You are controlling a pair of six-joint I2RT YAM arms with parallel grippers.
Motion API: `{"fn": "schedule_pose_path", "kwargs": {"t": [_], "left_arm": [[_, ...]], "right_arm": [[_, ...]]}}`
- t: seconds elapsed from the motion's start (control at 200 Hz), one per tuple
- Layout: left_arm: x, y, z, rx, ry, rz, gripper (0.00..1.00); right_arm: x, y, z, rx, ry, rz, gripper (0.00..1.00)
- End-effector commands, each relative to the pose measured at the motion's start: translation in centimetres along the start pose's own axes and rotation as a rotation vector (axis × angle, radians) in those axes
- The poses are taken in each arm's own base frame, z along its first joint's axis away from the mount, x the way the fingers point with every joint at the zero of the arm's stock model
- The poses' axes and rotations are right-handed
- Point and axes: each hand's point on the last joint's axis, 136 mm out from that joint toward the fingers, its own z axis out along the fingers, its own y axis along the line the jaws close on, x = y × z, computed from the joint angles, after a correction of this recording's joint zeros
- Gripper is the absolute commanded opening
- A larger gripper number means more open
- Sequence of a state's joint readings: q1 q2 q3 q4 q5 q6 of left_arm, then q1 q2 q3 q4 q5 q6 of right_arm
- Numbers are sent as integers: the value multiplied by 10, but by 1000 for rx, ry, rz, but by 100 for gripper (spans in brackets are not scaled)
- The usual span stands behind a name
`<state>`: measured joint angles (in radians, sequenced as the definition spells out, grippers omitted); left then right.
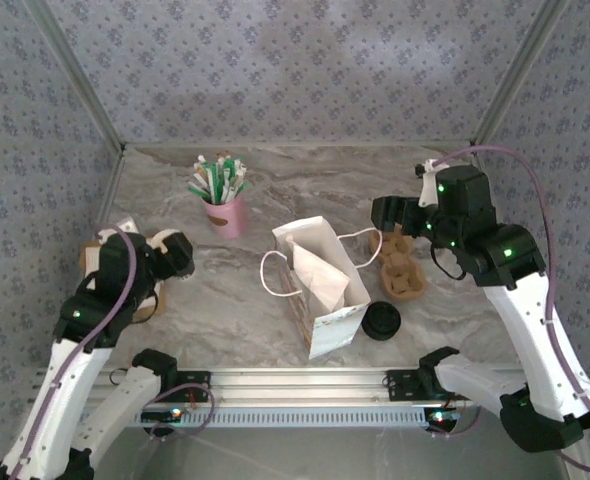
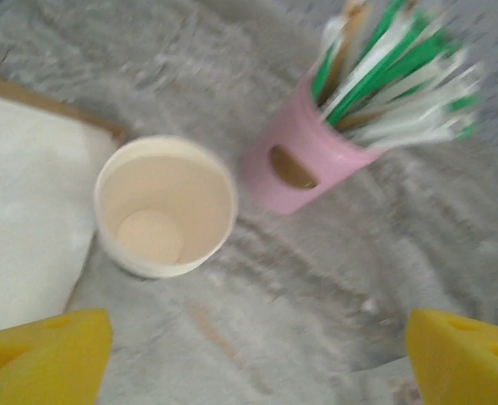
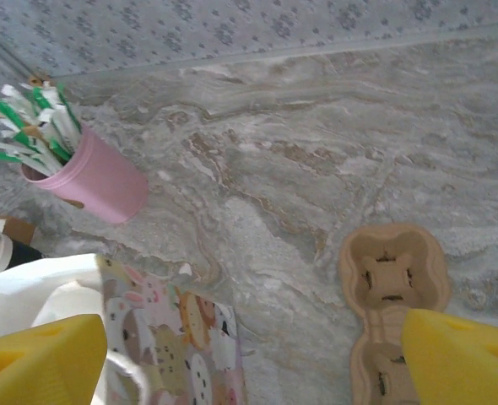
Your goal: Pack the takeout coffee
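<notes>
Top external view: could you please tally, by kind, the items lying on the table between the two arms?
white paper bag: 1
pink stirrer holder: 1
cardboard cup carrier: 1
round black lid: 1
Total: 4

- A pink cup stands on the marble table and is full of green and white wrapped sticks.
- A lidless cream paper cup stands just beside the pink cup.
- White napkins lie past this cup.
- An open white paper bag is right of the pink cup, closer to the near edge.
- A cardboard cup carrier lies further right.
- A stack of black lids is also there, well apart from the pink cup.
</notes>
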<state>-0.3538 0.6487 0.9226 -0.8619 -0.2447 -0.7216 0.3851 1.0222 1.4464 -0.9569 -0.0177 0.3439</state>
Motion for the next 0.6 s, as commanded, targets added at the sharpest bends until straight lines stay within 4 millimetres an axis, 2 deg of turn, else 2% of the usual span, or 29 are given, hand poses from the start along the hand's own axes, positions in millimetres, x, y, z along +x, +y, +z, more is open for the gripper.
{"fn": "schedule_pose_path", "kwargs": {"t": [0.0,0.07,0.17,0.255,0.35,0.365,0.415,0.6], "left_arm": [[22,27,11,-101,37,-37,77],[38,39,24,-141,74,-41,61],[59,52,46,-182,138,-56,48],[67,61,63,-201,169,-75,42],[71,69,80,-220,171,-78,38],[72,70,82,-223,174,-77,37],[73,72,92,-225,169,-80,35],[73,73,116,-215,158,-96,28]], "right_arm": [[4,-5,3,-27,2,34,92],[9,-12,7,-25,7,56,92],[14,-25,13,8,8,76,94],[19,-42,19,63,-5,86,100],[19,-65,19,150,-58,96,100],[28,-72,25,169,-42,102,100],[32,-83,27,205,-59,119,100],[38,-103,32,230,-124,145,100]]}}
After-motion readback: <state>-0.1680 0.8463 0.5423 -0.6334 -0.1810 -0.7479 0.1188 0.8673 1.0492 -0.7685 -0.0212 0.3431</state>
